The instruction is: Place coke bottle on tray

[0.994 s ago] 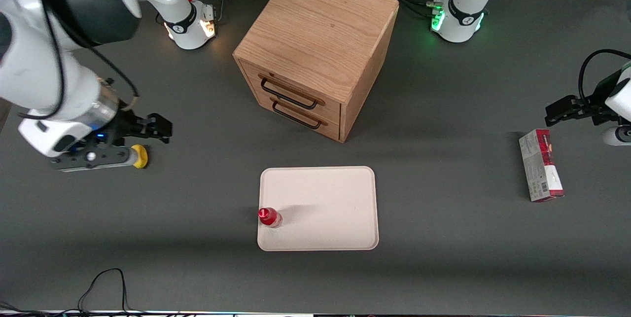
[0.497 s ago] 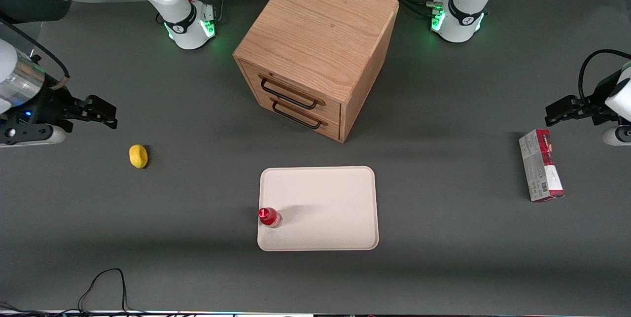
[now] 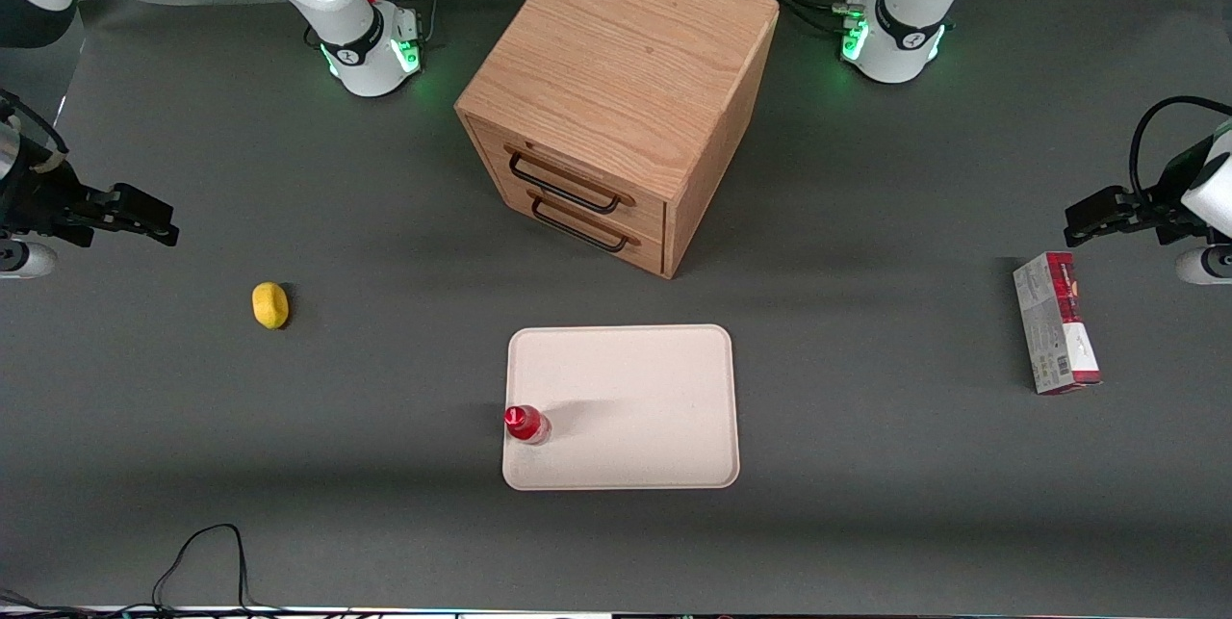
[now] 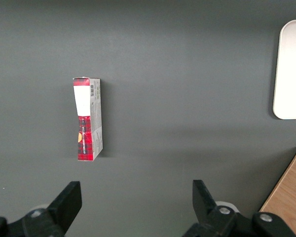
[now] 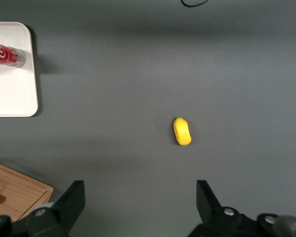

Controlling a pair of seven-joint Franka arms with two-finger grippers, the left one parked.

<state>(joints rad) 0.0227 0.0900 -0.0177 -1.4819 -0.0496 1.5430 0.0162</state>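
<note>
One coke bottle [image 3: 526, 425] stands on the tray [image 3: 635, 388], lower centre of the front view; the end effector [image 3: 135, 215] hangs at the left edge, well apart, released. In the right wrist view, its fingers [image 5: 71, 202] are spread above the tabletop [image 5: 138, 74].

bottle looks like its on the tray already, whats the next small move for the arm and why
Probably none beyond parking. The coke bottle stands upright on the tray, near its edge toward the working arm. The gripper is open, holds nothing and hangs at the working arm's end of the table, farther from the front camera than the lemon. I would leave the bottle alone.
</note>
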